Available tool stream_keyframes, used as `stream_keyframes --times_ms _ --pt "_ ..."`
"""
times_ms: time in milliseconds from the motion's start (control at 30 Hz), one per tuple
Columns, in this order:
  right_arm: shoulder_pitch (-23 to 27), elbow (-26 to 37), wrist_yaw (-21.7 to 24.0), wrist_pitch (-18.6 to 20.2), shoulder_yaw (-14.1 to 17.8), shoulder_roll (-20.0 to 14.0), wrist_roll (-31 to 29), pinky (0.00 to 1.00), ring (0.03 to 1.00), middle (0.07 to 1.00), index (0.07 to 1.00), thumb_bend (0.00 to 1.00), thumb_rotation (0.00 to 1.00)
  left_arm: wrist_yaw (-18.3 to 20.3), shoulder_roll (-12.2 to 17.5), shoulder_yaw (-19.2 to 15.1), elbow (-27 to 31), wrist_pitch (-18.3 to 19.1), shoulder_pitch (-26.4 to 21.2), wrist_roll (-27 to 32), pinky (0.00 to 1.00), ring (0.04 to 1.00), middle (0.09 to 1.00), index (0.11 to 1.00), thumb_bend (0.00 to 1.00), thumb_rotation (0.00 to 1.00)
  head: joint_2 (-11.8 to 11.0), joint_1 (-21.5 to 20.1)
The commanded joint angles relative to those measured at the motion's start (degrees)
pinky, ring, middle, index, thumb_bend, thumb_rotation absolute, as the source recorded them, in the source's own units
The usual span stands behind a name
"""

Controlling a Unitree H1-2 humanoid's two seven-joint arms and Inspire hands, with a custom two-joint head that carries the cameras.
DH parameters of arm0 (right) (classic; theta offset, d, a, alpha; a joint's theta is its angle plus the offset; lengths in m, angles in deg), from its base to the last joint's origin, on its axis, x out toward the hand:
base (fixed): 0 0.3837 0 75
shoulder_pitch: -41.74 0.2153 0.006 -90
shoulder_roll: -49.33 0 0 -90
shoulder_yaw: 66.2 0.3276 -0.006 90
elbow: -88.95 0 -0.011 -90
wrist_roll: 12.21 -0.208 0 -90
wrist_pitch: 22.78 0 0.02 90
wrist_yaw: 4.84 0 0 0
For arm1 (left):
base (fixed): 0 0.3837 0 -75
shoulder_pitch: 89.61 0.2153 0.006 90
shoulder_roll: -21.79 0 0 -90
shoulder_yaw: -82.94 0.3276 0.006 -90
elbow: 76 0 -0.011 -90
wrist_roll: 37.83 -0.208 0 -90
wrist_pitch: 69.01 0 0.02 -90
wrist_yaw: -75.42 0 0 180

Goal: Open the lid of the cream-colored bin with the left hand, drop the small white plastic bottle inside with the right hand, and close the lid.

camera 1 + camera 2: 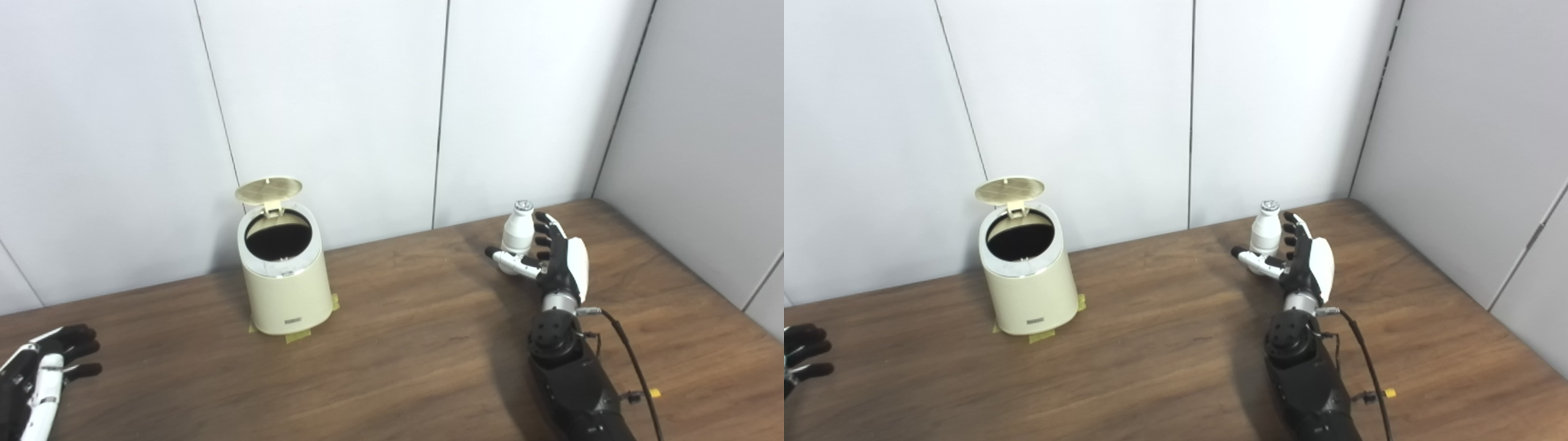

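Observation:
The cream-colored bin [285, 288] stands on the wooden table [404, 343] near the back wall, left of centre. Its round lid [269, 189] is tipped up at the rear hinge, so the dark inside shows. The small white plastic bottle [517, 231] with a silver cap stands upright at the back right. My right hand [554, 257] is beside it, fingers spread around its right side and thumb reaching across its base, not closed on it. My left hand [43, 367] is raised over the table's near left corner, fingers loosely curled, holding nothing.
Yellow tape tabs [297, 335] mark the bin's base on the table. White wall panels close off the back and right side. A black cable [631, 361] runs along my right forearm. Bare wood lies between the bin and the bottle.

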Motion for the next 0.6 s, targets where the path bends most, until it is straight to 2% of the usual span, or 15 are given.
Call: stream_keyframes --times_ms 0,167,267,400,500,533,567 --pt "2.72 1.46 -0.72 -1.07 -0.18 -1.91 0.54 0.64 0.743 0.786 0.82 0.85 0.29 0.06 0.7 -0.33 1.55 -1.67 -2.12 0.26 0.57 0.672 0.671 0.641 0.21 0.58 0.08 -0.05" --pt "2.68 1.4 -0.68 -2.24 0.02 -1.88 -0.15 0.6 0.705 0.756 0.802 0.86 0.3 0.38 0.88 -0.3 1.4 -2.35 -2.0 0.38 0.57 0.679 0.675 0.644 0.21 0.59 0.17 0.03" --pt "2.75 1.2 -0.56 -3.04 0.3 -1.75 -0.95 0.62 0.72 0.76 0.801 0.86 0.28 0.39 0.8 -0.38 1.42 -2.4 -1.97 0.62 0.57 0.675 0.674 0.643 0.22 0.59 0.24 0.14" --pt "3.01 0.5 -1.93 -3.51 -0.01 -1.85 -0.15 0.61 0.7 0.741 0.785 0.83 0.22 0.43 0.82 -0.39 1.94 -1.67 -1.88 0.76 0.57 0.676 0.675 0.643 0.23 0.59 0.39 0.11" --pt "3.37 -0.45 -4.22 -4.94 0.35 -1.64 0.14 0.53 0.613 0.662 0.703 0.77 0.06 0.57 0.9 -0.36 1.79 -2.2 -1.82 0.78 0.57 0.679 0.676 0.644 0.23 0.59 0.47 0.18" --pt "3.5 -0.89 -5.24 -5.4 0.37 -1.64 0.45 0.47 0.555 0.603 0.578 0.62 0.1 0.57 0.92 -0.34 1.79 -2.38 -1.8 0.68 0.57 0.679 0.676 0.643 0.23 0.59 0.47 0.18" --pt "3.62 -1.29 -6.12 -5.6 0.35 -1.68 0.77 0.4 0.484 0.512 0.514 0.55 0.03 0.42 0.86 -0.31 2.12 -2.08 -1.76 0.45 0.57 0.677 0.675 0.644 0.23 0.6 0.47 0.18"
